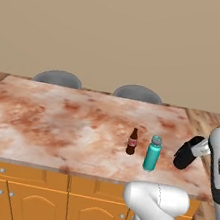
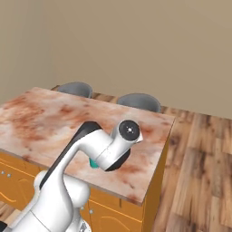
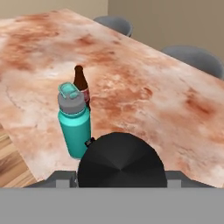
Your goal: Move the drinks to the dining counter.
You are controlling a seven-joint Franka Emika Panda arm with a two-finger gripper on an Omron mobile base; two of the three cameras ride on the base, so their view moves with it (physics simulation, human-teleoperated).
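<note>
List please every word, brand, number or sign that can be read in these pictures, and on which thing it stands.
None can be read.
Small brown bottle: red label, any print too small and blurred.
Teal bottle: no lettering visible.
Black flask: plain.
Dining counter: no sign.

A black flask [image 3: 121,159] fills the 6 o'clock edge, top toward the camera. Just beside it at 9 o'clock a teal bottle [image 3: 75,124] stands upright on the marbled surface [image 3: 148,83], a small brown bottle [image 3: 81,86] close behind. Two grey chairs [image 3: 192,59] sit toward 1 o'clock.
</note>
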